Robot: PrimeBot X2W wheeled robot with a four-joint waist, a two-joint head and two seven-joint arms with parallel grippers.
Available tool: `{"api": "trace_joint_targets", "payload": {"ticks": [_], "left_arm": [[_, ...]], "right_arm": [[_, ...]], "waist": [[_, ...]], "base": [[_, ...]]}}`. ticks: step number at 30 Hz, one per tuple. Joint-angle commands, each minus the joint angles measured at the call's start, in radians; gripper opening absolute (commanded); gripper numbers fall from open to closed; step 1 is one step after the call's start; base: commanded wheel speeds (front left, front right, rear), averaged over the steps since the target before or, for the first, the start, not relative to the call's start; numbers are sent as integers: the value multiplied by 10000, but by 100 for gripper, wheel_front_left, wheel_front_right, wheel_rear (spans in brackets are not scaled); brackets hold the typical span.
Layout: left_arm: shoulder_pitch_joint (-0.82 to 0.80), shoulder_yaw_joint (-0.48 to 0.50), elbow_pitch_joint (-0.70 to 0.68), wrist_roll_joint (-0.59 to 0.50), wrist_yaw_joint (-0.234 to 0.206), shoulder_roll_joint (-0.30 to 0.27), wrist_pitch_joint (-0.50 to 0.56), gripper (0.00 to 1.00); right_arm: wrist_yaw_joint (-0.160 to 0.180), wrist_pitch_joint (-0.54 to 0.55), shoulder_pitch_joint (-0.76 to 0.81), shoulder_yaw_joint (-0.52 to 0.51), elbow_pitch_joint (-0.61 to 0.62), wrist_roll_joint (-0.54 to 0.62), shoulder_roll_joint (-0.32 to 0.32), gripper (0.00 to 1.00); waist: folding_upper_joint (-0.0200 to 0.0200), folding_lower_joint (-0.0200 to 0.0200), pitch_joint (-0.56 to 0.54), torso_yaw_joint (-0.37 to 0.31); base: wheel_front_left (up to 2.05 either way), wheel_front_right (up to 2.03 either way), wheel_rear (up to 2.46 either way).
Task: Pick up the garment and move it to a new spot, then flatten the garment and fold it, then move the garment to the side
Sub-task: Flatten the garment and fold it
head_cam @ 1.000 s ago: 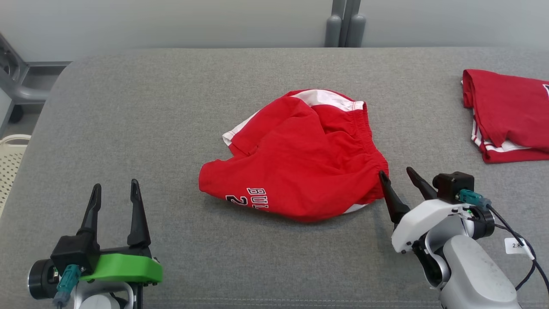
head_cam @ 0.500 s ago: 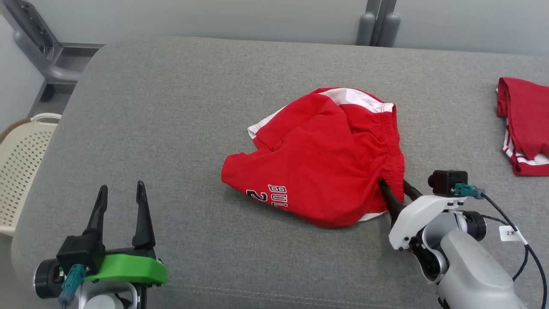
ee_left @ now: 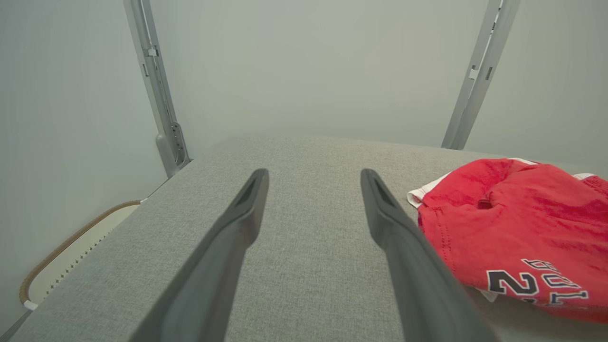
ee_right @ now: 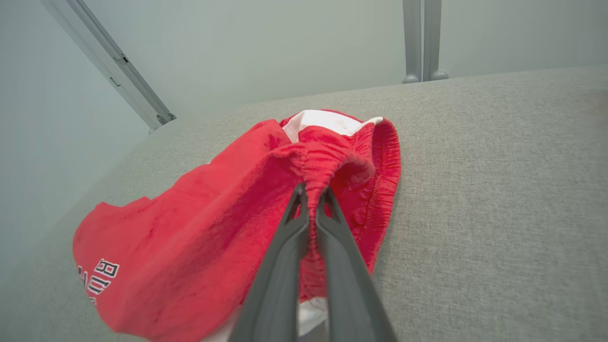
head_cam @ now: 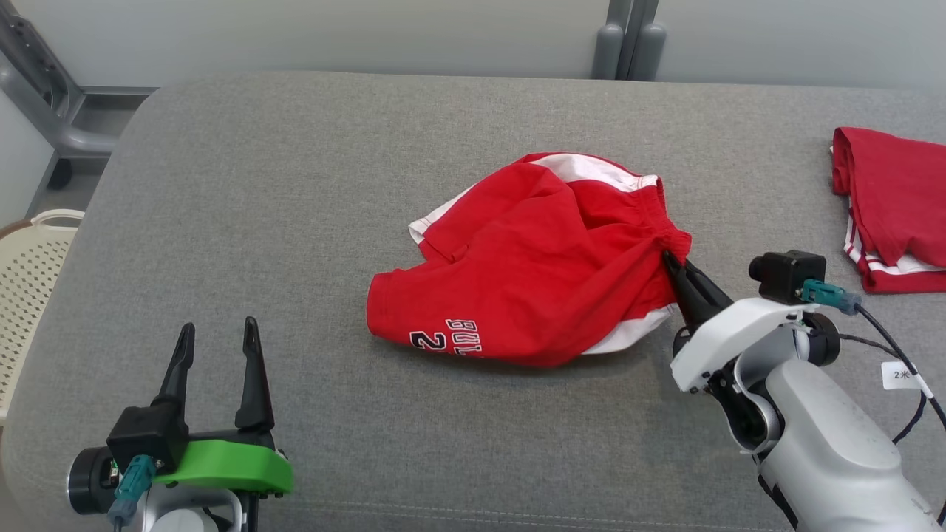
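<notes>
Garment crumpled on tabletop, right hand pinched on its waistband edge. Left hand wide, empty, near left. Moving, flattening, folding, side placement all remain.

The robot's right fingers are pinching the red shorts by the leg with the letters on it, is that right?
Not quite. The right fingers are pinching the red shorts by the gathered elastic waistband, not the leg. The letters are at the other end of the cloth. The right wrist view shows it.
</notes>
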State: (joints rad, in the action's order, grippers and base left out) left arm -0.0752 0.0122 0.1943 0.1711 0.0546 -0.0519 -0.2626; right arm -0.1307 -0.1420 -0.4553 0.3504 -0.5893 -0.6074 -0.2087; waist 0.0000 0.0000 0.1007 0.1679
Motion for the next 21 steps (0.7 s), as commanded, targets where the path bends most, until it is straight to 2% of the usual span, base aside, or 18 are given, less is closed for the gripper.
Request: {"api": "trace_joint_targets", "payload": {"ticks": [1,8,21], "left_arm": [[-150,-1,9,-55,78,1,-21,100],[-262,-271,58,75,119,6,-21,100],[-708,-1114,195,391,-28,5,-21,100]], "right_arm": [[0,61,-188,44,168,-111,-70,0],[0,443,-1248,68,-131,75,-169,0],[0,215,-3462,48,-3445,230,-218,0]], "waist": [[0,0,13,8],[0,0,171,267],[0,0,799,1023]], "base": [[0,0,0],[0,0,0],[0,0,0]]}}
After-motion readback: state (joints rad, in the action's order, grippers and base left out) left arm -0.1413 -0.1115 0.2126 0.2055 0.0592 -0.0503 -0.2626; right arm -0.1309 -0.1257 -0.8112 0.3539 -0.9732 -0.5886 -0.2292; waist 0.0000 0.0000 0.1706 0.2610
